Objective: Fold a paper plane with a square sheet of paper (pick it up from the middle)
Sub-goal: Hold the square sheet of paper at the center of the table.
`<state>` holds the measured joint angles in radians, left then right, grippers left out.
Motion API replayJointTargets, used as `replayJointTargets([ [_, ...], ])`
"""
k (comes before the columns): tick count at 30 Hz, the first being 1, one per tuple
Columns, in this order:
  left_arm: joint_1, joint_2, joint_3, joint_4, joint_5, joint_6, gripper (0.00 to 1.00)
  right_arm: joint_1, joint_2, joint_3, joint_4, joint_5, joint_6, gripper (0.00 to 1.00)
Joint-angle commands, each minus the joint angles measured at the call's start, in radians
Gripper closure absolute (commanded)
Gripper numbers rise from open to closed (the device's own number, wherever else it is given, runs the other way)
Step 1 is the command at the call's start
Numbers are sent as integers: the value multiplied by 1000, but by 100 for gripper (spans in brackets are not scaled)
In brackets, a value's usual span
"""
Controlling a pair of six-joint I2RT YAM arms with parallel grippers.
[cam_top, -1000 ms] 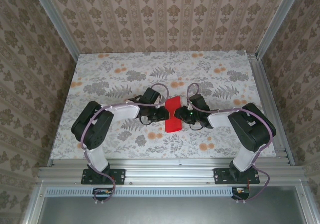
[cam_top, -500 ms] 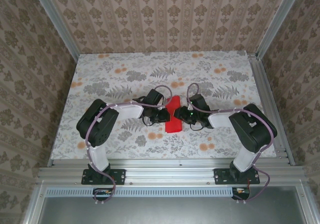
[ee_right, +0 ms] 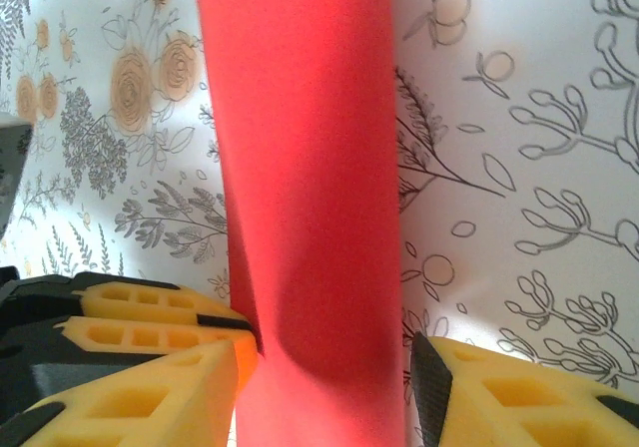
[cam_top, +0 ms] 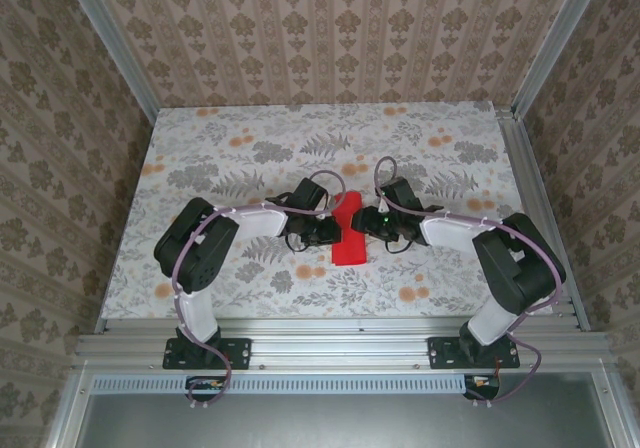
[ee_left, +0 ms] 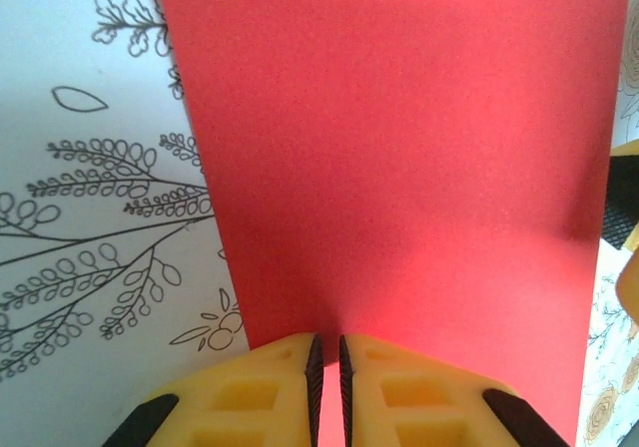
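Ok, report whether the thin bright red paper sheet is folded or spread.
Folded: the bright red paper sheet shows as a narrow band, not square.

Lab test cell: alu frame [cam_top: 330, 348], wallpapered walls [cam_top: 330, 28].

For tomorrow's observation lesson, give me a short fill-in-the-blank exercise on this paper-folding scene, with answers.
The sheet of paper is ___ in colour. The left jaws are ___ on the paper's edge. The right jaws stand ___, with the paper between them. The table has a ___ pattern.
Missing words: red; shut; open; floral.
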<state>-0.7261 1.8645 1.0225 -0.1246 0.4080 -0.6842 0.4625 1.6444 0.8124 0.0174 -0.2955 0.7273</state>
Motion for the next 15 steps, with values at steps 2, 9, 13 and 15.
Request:
replayJointTargets([
  [2, -9, 18, 17, -12, 5, 18, 83, -2, 41, 47, -93, 18, -56, 47],
  [9, -10, 11, 18, -10, 21, 25, 82, -2, 80, 87, -126, 13, -78, 51],
  [13, -10, -5, 28, -18, 30, 29, 82, -3, 92, 115, -168, 19, -96, 57],
  [15, -10, -10, 34, -26, 31, 33, 82, -4, 96, 118, -172, 13, -98, 59],
])
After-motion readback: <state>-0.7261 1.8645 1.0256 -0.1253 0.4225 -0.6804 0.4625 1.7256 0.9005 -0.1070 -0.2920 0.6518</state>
